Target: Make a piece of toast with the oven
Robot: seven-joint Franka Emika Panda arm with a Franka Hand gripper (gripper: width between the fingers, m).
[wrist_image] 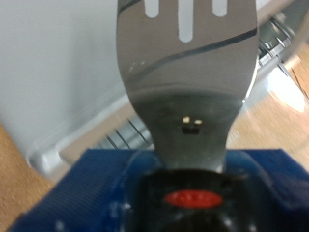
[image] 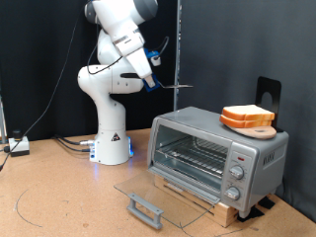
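We are seeing the gripper hanging high in the exterior view, at about ten o'clock from the oven, pinching the handle of a metal spatula whose slotted blade is pointing toward three o'clock. The oven is sitting with its glass door folded down flat and its wire rack showing bare inside. The two slices of bread are resting on a round wooden board on the oven's roof, at its three o'clock end, well apart from the spatula.
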